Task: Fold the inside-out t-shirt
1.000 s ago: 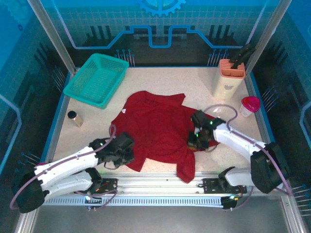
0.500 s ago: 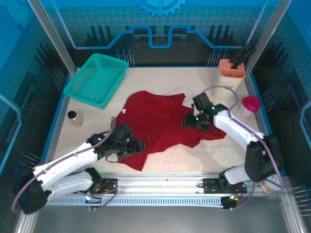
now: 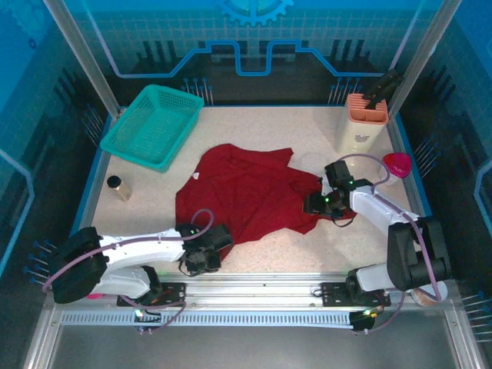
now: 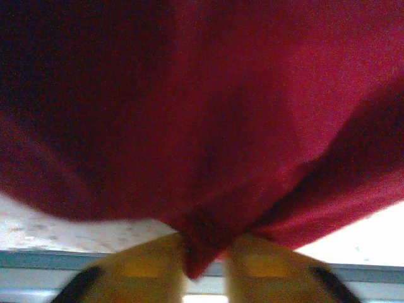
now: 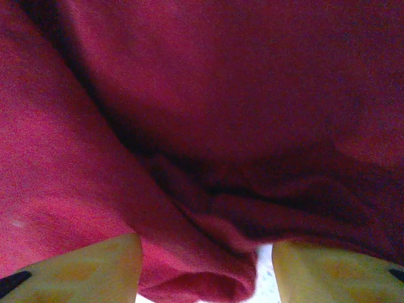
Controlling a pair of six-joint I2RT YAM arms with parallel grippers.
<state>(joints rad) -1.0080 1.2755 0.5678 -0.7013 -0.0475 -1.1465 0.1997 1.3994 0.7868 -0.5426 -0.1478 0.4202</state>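
While low, left arm (image 3: 142, 247) level, at t-shirt (image 3: 246, 192) hem

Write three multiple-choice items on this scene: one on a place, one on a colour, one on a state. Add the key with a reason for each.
1. Where on the table does the teal basket stand?
A. far left corner
B. near right corner
C. the middle

2. What colour is the inside-out t-shirt?
A. white
B. dark red
C. teal

3. In what state is the left end effector?
A. wide open over bare table
B. shut on a cup
C. shut on the t-shirt's edge

Key:
1 A, the top view shows the basket at the far left of the table.
2 B, the cloth is dark red in the top view and in both wrist views.
3 C, the left wrist view shows a tuck of red cloth pinched between the yellow fingers.
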